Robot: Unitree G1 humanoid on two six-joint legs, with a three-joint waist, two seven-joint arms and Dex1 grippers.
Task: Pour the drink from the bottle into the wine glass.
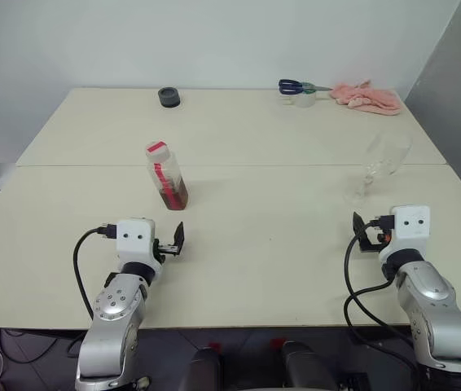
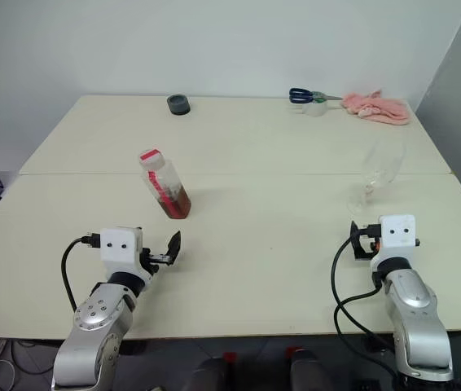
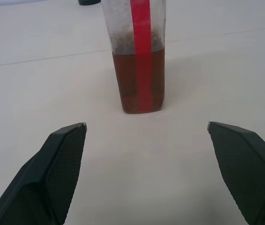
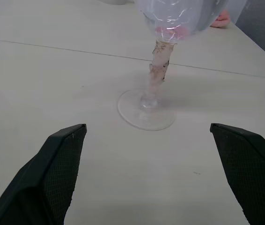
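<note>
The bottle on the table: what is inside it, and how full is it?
The bottle holds a reddish-brown drink that fills only its lower part; above that it looks empty. A red label strip down its side hides a narrow band of the inside.

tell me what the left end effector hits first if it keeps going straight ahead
Most likely the small clear plastic bottle of reddish-brown drink, standing centred ahead of the open left end effector.

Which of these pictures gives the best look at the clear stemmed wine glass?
The right wrist view: the clear stemmed wine glass stands close ahead, showing stem, round foot and the bottom of its bowl. Both eye views show it whole but faint, ahead of the open right gripper.
</note>
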